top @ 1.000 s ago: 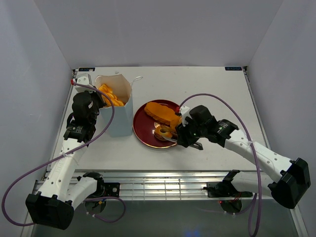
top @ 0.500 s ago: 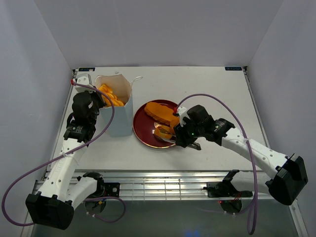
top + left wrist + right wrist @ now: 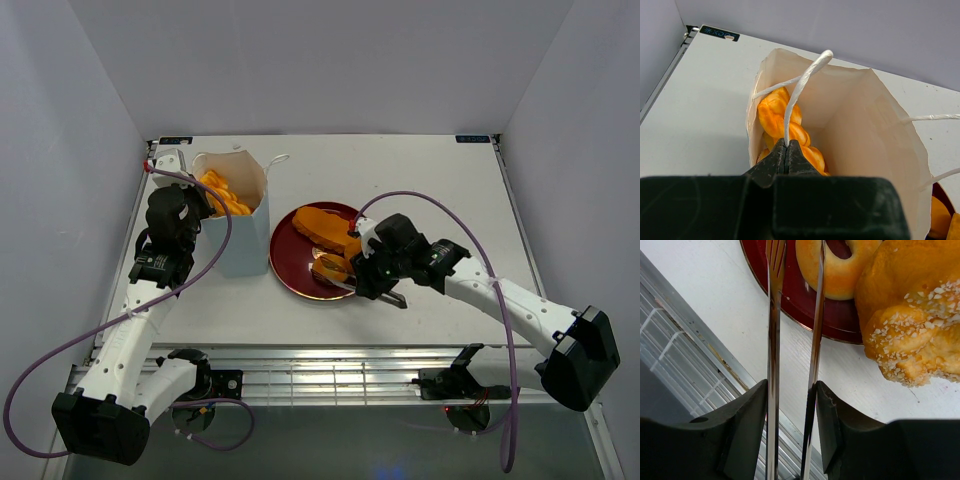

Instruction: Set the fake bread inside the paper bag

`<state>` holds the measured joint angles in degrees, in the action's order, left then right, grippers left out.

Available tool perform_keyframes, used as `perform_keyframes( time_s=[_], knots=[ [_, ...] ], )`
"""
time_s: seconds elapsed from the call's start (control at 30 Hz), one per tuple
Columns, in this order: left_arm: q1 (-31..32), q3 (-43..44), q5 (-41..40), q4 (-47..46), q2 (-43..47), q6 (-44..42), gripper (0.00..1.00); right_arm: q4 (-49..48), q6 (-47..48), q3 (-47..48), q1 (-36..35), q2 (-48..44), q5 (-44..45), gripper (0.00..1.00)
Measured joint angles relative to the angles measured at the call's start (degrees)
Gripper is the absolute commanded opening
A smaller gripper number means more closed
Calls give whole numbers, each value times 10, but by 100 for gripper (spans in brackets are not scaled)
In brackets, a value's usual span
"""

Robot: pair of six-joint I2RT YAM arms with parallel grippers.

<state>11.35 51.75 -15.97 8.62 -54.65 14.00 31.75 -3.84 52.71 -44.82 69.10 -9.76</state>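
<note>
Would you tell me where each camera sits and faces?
Top external: above, behind the bases, overlooking table, left arm, right arm.
Left wrist: over the left end effector, shut on the cord handle, facing into the paper bag.
Right wrist: behind the right end effector, along its tongs toward the dark red plate, shared with top external.

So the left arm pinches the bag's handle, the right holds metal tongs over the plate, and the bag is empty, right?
Not empty: the left wrist view shows twisted orange bread inside the paper bag. The left gripper pinches the cord handle and the right gripper holds metal tongs over the plate.
</note>
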Motion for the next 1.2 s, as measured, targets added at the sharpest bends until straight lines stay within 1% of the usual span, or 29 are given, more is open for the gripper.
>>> perform_keyframes(
  time_s=[0.23, 0.7, 0.97, 1.07, 1.17, 1.2],
  knots=[
    [0, 0, 0, 0, 0, 0, 0, 15, -1, 0, -3, 0, 9, 47],
    [0, 0, 0, 0, 0, 0, 0, 15, -3, -1, -3, -8, 14, 46],
    [0, 0, 0, 0, 0, 0, 0, 8, -6, -19, -3, 10, 1, 39],
    [0, 0, 0, 0, 0, 0, 0, 7, -6, -19, -3, 19, -3, 38],
    [0, 0, 0, 0, 0, 0, 0, 7, -5, -19, -3, 22, -8, 32],
    [0, 0, 0, 0, 0, 0, 0, 7, -5, -19, -3, 23, -9, 28]
  ],
)
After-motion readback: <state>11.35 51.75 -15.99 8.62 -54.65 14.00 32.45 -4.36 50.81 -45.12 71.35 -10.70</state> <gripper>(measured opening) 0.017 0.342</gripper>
